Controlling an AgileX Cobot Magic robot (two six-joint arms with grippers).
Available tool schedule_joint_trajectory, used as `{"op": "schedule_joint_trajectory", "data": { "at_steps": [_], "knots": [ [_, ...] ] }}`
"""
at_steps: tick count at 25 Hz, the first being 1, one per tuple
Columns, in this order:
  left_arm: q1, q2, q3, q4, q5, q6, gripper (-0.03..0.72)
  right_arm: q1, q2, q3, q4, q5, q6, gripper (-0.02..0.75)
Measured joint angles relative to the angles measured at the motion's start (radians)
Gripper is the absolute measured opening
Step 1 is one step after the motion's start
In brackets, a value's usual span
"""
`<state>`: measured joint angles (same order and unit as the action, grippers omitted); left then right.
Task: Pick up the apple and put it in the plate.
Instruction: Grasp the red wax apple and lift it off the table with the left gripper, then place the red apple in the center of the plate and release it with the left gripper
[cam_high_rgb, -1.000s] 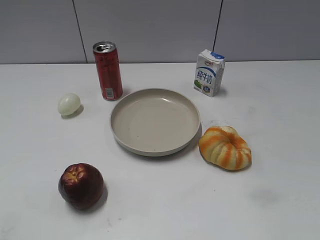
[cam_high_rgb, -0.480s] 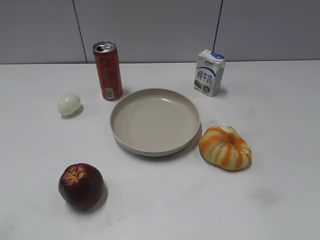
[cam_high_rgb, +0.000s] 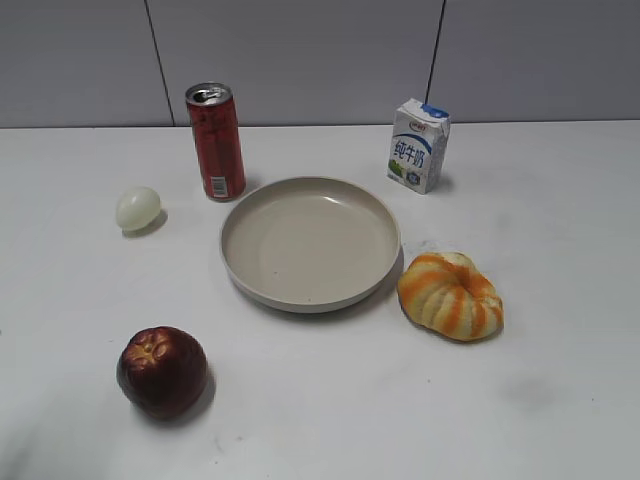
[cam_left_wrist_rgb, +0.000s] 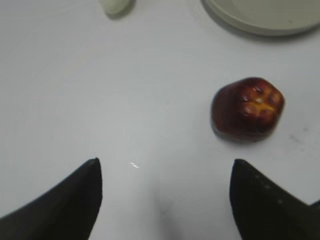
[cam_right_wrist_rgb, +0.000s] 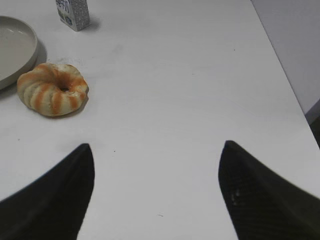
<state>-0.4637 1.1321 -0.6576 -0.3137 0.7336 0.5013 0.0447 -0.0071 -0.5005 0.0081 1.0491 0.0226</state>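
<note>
- Plate (cam_high_rgb: 310, 243), one: a round beige dish with a raised rim, seen at the centre of the exterior view; nothing is held in it.
- Can (cam_high_rgb: 215, 141), one: red, upright, top opened, placed just beyond the plate's upper left edge; its contents cannot be seen.
- Milk carton (cam_high_rgb: 418, 145), one: white and blue, upright and closed, set at the upper right of the plate.
- Apple (cam_high_rgb: 162, 371), one: dark red, found at the lower left of the exterior view, on the table (cam_high_rgb: 560, 300) and well apart from the plate. It is rounded, with no marked long axis; the yellowish stem dimple is turned upward and slightly toward the upper left.
- Pale egg-shaped object (cam_high_rgb: 138, 208), one: located left of the can.
- Orange-and-cream ribbed bread roll, one: placed just beside the plate's lower right rim.
- Left gripper (cam_left_wrist_rgb: 165, 172), one: spread wide with bare table between the fingers; in the left wrist view the apple (cam_left_wrist_rgb: 247, 108) is seen up and to the right of it, untouched.
- Right gripper (cam_right_wrist_rgb: 156, 160), one: spread wide over bare table, nothing held.
</note>
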Motion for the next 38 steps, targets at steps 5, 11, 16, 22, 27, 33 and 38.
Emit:
{"op": "schedule_joint_trajectory", "data": {
  "at_steps": [5, 11, 16, 22, 27, 33, 38],
  "knots": [
    [-0.107, 0.245, -0.120, 0.029, 0.019, 0.003, 0.610, 0.000, 0.000, 0.000, 0.000, 0.000, 0.000, 0.585],
    [-0.133, 0.488, -0.239, 0.072, 0.026, 0.004, 0.610, 0.000, 0.000, 0.000, 0.000, 0.001, 0.000, 0.585],
    [-0.134, 0.599, -0.290, 0.086, 0.090, 0.005, 0.596, 0.000, 0.000, 0.000, 0.000, 0.001, 0.000, 0.585],
    [-0.134, 0.628, -0.387, 0.108, 0.198, 0.005, 0.566, 0.000, 0.000, 0.000, 0.000, 0.001, 0.000, 0.585],
    [-0.134, 0.630, -0.560, 0.108, 0.185, 0.005, 0.566, 0.000, 0.000, 0.000, 0.000, 0.001, 0.000, 0.585],
    [-0.134, 0.714, -0.826, 0.081, 0.159, 0.005, 0.565, 0.000, 0.000, 0.000, 0.000, 0.001, 0.000, 0.585],
    [-0.157, 0.903, -1.033, 0.062, 0.247, 0.005, 0.565, 0.000, 0.000, 0.000, 0.000, 0.001, 0.000, 0.585]
  ]
}}
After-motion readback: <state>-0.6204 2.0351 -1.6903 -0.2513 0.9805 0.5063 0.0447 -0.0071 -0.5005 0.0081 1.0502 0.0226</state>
